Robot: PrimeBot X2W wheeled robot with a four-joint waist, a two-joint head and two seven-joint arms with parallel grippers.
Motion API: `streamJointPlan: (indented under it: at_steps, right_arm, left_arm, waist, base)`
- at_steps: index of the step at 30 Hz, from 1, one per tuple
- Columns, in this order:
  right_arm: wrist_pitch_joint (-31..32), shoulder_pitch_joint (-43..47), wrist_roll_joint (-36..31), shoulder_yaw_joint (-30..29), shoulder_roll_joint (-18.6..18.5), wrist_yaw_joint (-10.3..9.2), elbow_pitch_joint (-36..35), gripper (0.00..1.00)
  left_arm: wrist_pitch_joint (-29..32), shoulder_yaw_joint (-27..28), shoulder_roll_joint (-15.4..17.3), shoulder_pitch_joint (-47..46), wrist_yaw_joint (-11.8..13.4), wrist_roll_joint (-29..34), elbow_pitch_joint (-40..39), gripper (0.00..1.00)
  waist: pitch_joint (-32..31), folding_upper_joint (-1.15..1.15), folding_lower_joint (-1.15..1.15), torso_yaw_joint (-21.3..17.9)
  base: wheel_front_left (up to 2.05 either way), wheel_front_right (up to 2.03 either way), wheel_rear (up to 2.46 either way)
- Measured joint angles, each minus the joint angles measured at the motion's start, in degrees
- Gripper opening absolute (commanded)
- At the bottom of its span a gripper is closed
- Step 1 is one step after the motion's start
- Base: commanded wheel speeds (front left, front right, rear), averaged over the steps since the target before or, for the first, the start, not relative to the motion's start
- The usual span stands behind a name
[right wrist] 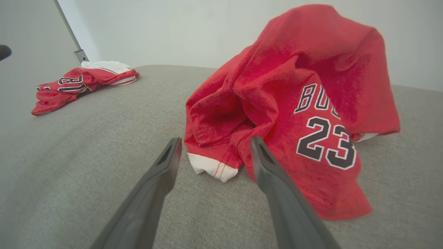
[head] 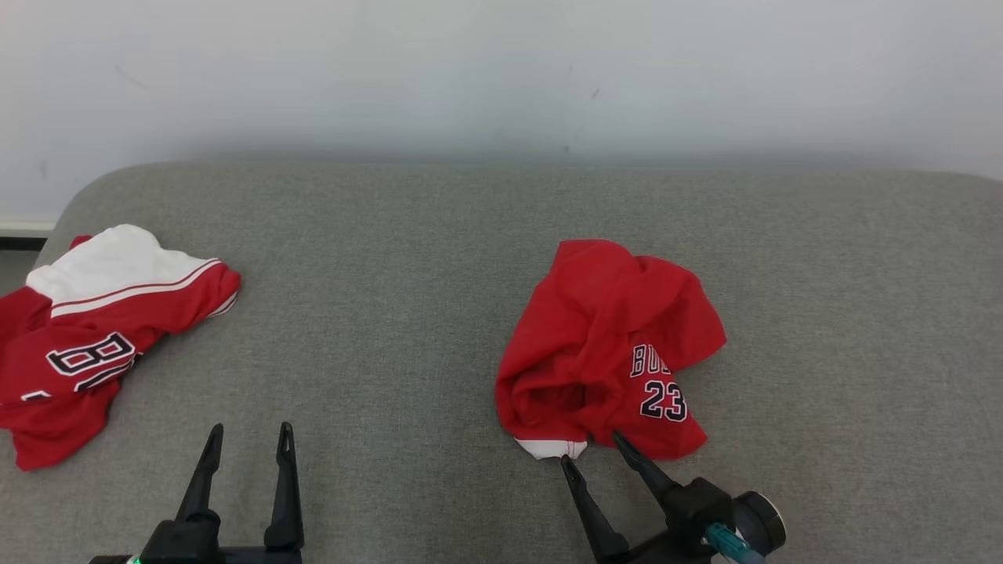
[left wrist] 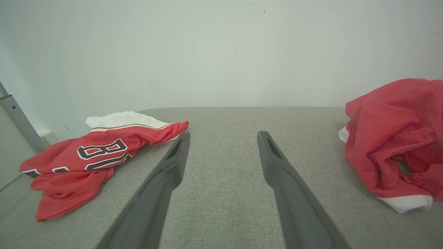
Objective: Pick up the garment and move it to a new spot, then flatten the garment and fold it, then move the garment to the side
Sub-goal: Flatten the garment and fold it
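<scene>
Nearest, at lower left: left gripper [head: 251, 429], fingers spread, holding nothing, over bare grey cushion [head: 392, 329]. At lower right: right gripper [head: 592, 448], fingers likewise apart, tips at near hem of red jersey [head: 603, 337]; pinches nothing; contact with cloth unclear. Red jersey: lies crumpled right of centre on cushion, directly beyond right gripper, well apart from left gripper. Runs long axis near to far; points white-trimmed hem toward robot; shows "23" face up on near right side. Farther left, at cushion edge: second red-and-white garment [head: 102, 329], bunched. Beyond: pale wall [head: 501, 78].
</scene>
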Motion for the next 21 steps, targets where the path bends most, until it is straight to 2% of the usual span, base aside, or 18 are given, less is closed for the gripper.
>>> streamJointPlan:
  at_steps: [13,14,15,16,21]
  right_arm:
    - [-0.01,-11.14,1.56,0.54,-0.03,0.00,20.41,1.00]
    - [0.00,-11.54,1.64,0.59,-0.05,0.00,21.40,0.83]
    - [0.00,-11.85,1.93,0.55,-0.09,0.00,21.76,0.46]
    - [-0.01,-12.16,2.14,0.62,-0.07,0.00,22.02,0.00]
    - [0.00,-12.44,2.50,0.44,-0.04,0.00,22.48,0.00]
  left_arm:
    - [0.00,-0.51,-1.00,-2.31,-1.64,0.57,2.20,1.00]
    - [0.00,-0.49,-1.03,-2.44,-1.93,0.58,2.40,1.00]
    - [0.00,-0.47,-1.14,-2.52,-1.93,0.64,2.54,1.00]
    - [0.00,-0.43,-1.21,-2.52,-1.93,0.75,2.66,1.00]
    - [0.00,0.13,-1.22,-1.64,-1.94,0.85,2.72,1.00]
  waist:
    - [2.32,0.00,0.00,5.15]
    - [2.19,0.00,0.01,5.40]
    - [1.98,0.00,0.01,5.57]
    - [1.71,0.00,0.00,5.69]
    - [0.39,0.00,0.00,5.44]
  base:
    - [0.00,0.00,0.00]
    - [0.00,0.00,0.00]
    - [0.00,0.00,0.00]
    - [0.00,0.00,0.00]
    - [0.00,0.00,0.00]
